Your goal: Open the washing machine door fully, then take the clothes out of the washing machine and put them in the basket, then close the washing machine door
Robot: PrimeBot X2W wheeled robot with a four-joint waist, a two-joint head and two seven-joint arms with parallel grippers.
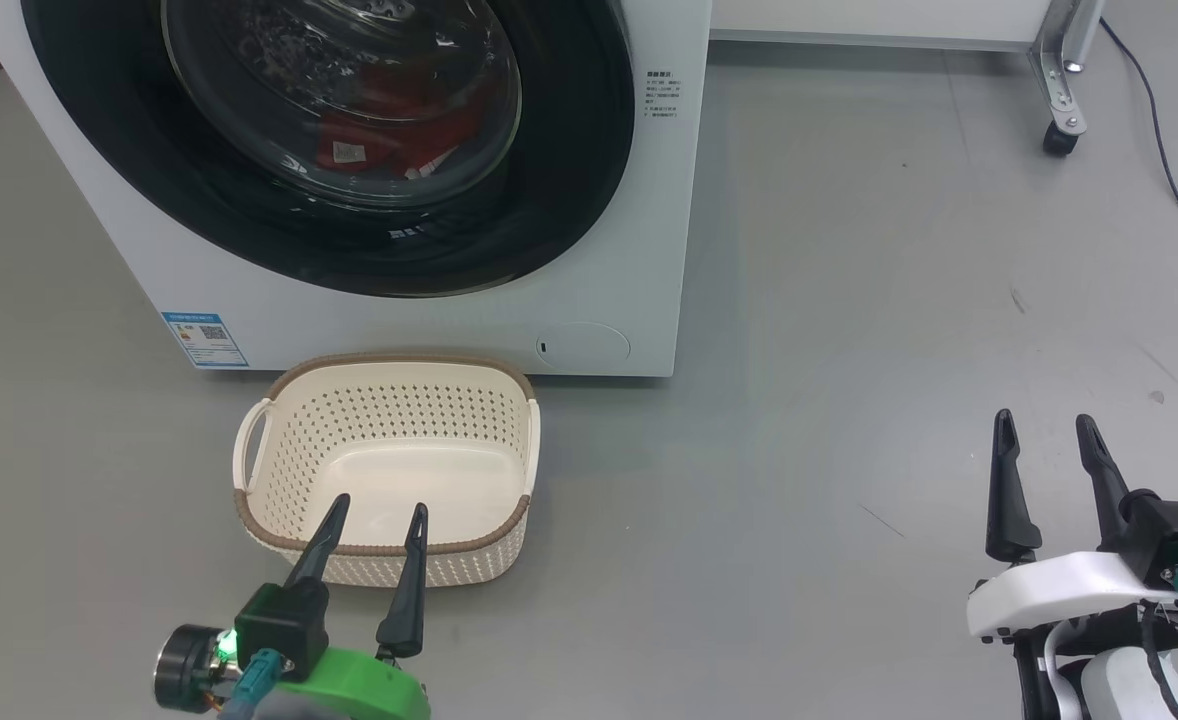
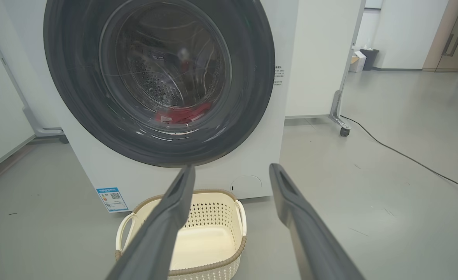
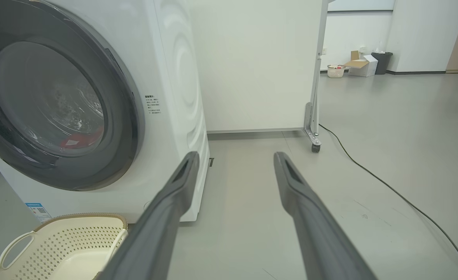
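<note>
The white washing machine [image 1: 639, 230] stands ahead with its black-rimmed round door [image 1: 589, 140] shut flat against the front. Red clothes [image 1: 389, 135] lie inside, seen through the glass; the same red clothes [image 2: 182, 114] appear low in the drum in the left wrist view. The cream basket [image 1: 279, 420] sits empty on the floor just before the machine. My left gripper [image 1: 381, 512] hovers open over the basket's near rim. My right gripper [image 1: 1046, 425] is open above bare floor, well right of the machine. The basket [image 3: 77, 233] and door [image 3: 131, 116] also appear in the right wrist view.
Grey floor spreads to the right of the machine. A white partition on a caster foot [image 1: 1059, 135] stands at the back right, with a black cable [image 1: 1174, 170] trailing across the floor. Boxes and a bin [image 3: 369, 64] sit far off by the wall.
</note>
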